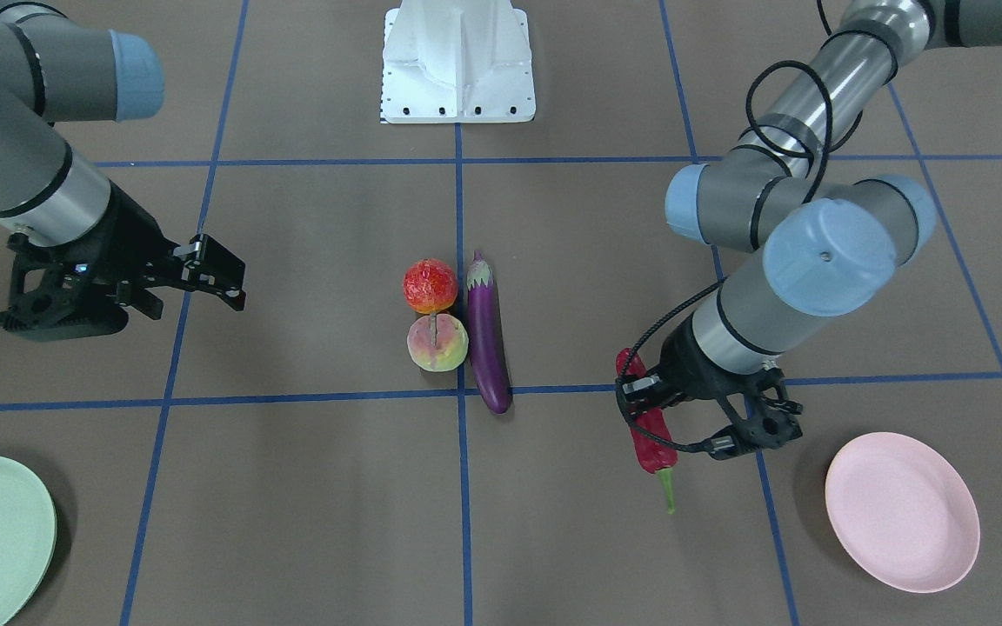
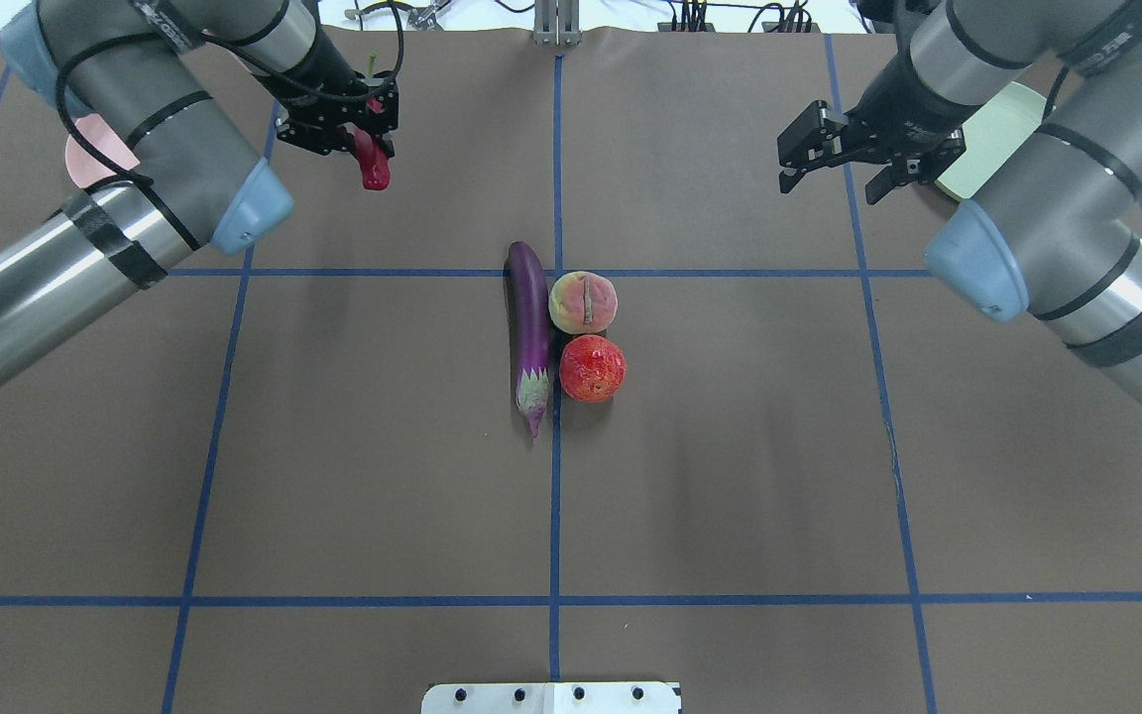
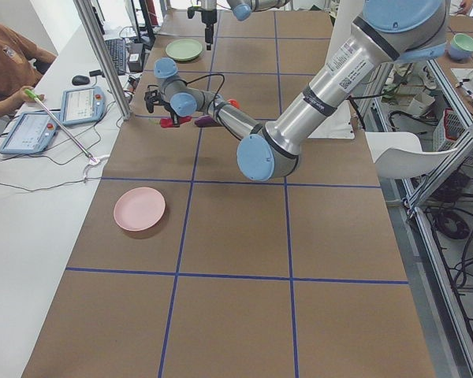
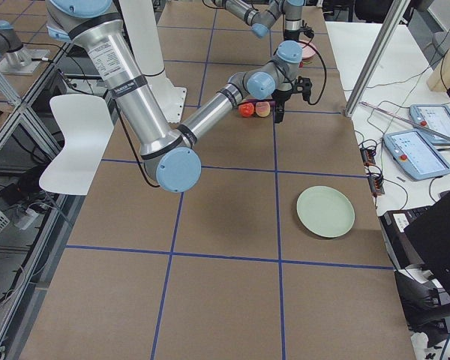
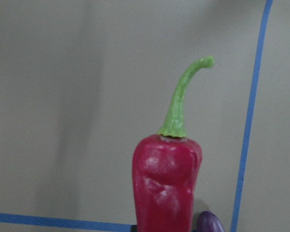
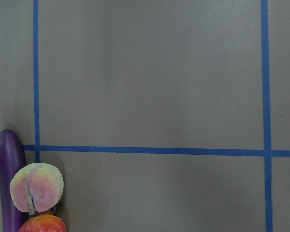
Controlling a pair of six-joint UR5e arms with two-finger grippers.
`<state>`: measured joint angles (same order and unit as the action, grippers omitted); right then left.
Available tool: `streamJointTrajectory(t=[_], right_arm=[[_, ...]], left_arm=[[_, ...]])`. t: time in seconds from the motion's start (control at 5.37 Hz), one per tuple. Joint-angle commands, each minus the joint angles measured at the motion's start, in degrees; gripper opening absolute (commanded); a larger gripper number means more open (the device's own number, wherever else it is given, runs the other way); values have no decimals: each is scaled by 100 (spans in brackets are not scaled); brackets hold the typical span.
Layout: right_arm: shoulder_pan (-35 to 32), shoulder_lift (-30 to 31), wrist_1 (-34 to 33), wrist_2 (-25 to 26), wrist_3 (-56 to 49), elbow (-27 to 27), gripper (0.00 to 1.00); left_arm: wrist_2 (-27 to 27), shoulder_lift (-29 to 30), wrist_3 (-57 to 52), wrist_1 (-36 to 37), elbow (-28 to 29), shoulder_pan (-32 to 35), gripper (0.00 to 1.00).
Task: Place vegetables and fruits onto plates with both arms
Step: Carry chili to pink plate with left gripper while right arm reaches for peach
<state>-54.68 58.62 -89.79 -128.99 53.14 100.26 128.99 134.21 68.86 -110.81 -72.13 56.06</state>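
We hold the chili pepper (image 2: 373, 171) aloft, bound for the pink plate (image 1: 901, 511).
Our left hand (image 2: 361, 134) clamps it; the plate lies leftward, nearby.

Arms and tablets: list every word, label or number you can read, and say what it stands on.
No text is legible in any view.
Left arm, sticker: too small to read.
Right arm, label: too small to read.
Tablets, screens: blurred.
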Motion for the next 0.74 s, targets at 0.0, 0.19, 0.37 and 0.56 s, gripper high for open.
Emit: streamJointTrajectory(t=[0.0, 0.19, 0.37, 0.56], right_arm=[[517, -567, 232, 548, 580, -600, 100], [720, -867, 617, 707, 1019, -1074, 100], [861, -1096, 699, 796, 1153, -1366, 100], [1001, -1142, 700, 901, 1207, -1439, 100]], left_arm=[[-49, -220, -702, 50, 406, 648, 0], [-537, -194, -1177, 50, 984, 895, 0], [-1368, -159, -1869, 33, 1495, 1020, 0], [-1803, -159, -2129, 24, 1865, 1056, 0]])
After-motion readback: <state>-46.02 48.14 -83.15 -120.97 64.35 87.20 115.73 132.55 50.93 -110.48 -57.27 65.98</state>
